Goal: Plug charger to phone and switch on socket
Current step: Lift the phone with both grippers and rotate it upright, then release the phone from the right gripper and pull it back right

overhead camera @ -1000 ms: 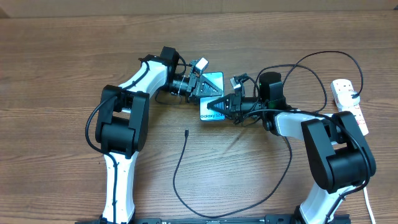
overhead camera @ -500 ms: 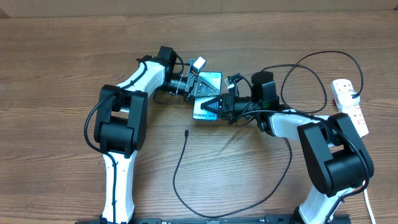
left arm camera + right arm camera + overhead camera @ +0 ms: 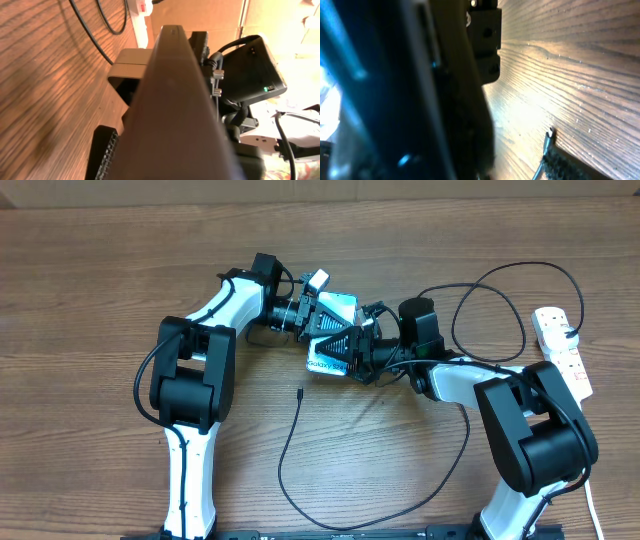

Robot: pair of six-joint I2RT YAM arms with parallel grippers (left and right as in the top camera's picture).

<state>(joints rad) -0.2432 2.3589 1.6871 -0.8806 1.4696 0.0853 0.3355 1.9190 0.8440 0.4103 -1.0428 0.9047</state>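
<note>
The phone [image 3: 326,364] is held off the table at centre, its "Galaxy" screen facing up. My left gripper [image 3: 322,325] is shut on its far end; in the left wrist view the phone's dark edge [image 3: 170,110] fills the space between the pads [image 3: 102,155]. My right gripper [image 3: 340,350] reaches in from the right and stands open around the phone's near end. One of its pads [image 3: 570,167] stands apart from the phone [image 3: 380,100]. The charger tip [image 3: 300,392] lies free on the wood just below the phone, and its cable loops widely. The socket [image 3: 562,345] lies at the far right.
The black cable runs from the tip down to the front edge [image 3: 330,525], up past the right arm, and loops [image 3: 500,300] near the socket. The charger tip [image 3: 550,132] lies close to my right finger. The socket's red switch [image 3: 143,6] shows behind the phone.
The right gripper carried the phone left to the left gripper, then opened. The left gripper closed on the phone's far end. The cable has not moved.
</note>
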